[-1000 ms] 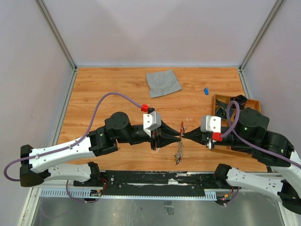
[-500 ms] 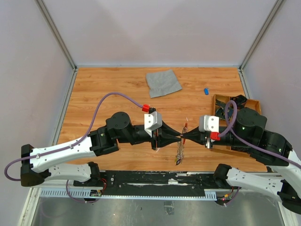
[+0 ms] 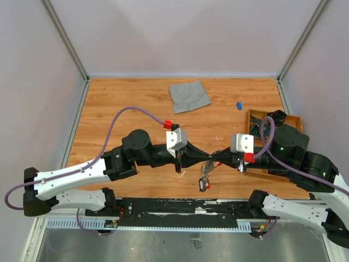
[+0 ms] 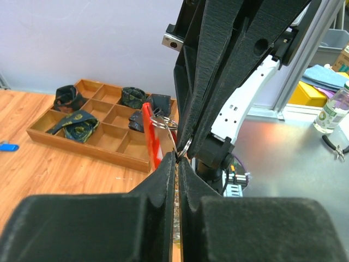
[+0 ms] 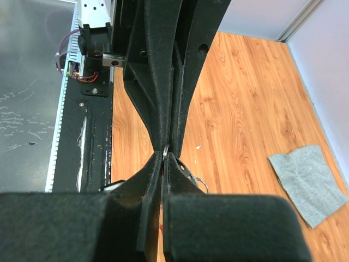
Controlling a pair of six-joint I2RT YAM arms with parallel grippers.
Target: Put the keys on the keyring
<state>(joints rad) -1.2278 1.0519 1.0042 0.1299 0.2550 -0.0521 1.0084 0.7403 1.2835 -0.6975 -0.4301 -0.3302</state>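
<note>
Your left tool (image 3: 209, 158) and right tool (image 3: 215, 158) both pinch the keyring (image 4: 148, 134) mid-frame; the wooden tray (image 3: 252, 112) at right holds dark bundles (image 3: 277, 115).

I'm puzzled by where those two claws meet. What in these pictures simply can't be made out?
- Hanging bundle: top view, too small to tell keys from chain.
- What the left gripper and right gripper pinch: wrist views, their own fingertips cover it.
- Keyring: left wrist view, lower end behind the fingers.
- Wooden tray: top view, mostly under the right arm.
</note>
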